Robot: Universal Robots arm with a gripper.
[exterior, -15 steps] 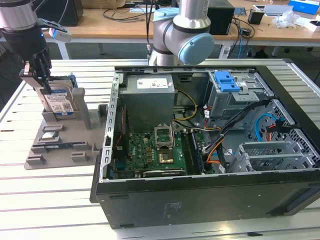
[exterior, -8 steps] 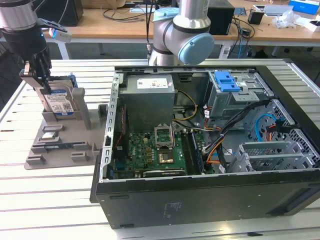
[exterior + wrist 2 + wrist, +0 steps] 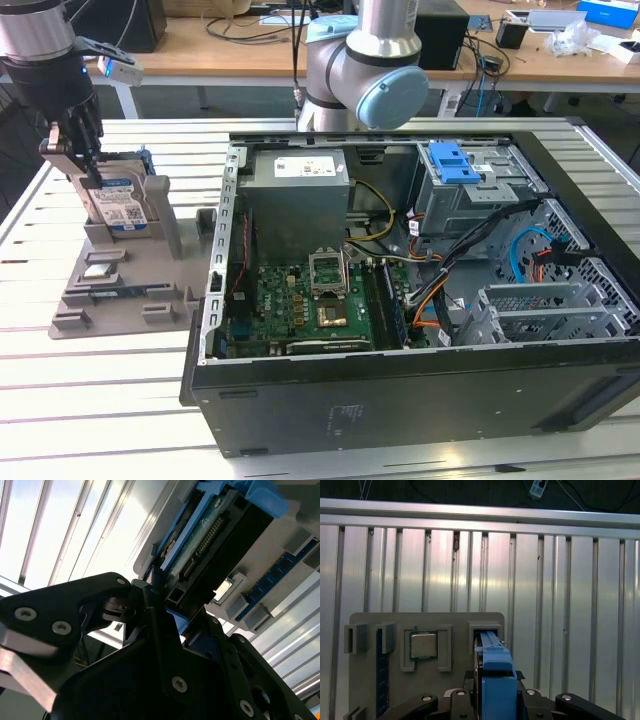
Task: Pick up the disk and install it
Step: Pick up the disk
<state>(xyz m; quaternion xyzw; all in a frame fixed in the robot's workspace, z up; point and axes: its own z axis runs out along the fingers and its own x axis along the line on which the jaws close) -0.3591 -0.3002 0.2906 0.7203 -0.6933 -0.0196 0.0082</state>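
Observation:
The disk (image 3: 118, 208), a silver drive with a white-and-blue label in a bright blue carrier, stands on edge in a slot of the grey holder (image 3: 120, 295) at the exterior view's left. My gripper (image 3: 80, 165) comes down over its top edge, one finger on each side. In the first wrist view the blue carrier of the disk (image 3: 495, 665) runs straight between the fingers of the gripper (image 3: 496, 700), which press against it. The second wrist view shows the disk (image 3: 210, 535) edge-on with its connector pins, the gripper (image 3: 160, 605) clamped at its end.
An open computer case (image 3: 400, 390) lies at the exterior view's right, with a grey power supply box (image 3: 300, 200), a green motherboard (image 3: 310, 305) and a drive cage with a blue latch (image 3: 455, 160). The holder (image 3: 370, 622) also carries a processor chip (image 3: 423, 645). Slatted aluminium table (image 3: 100, 400) underneath.

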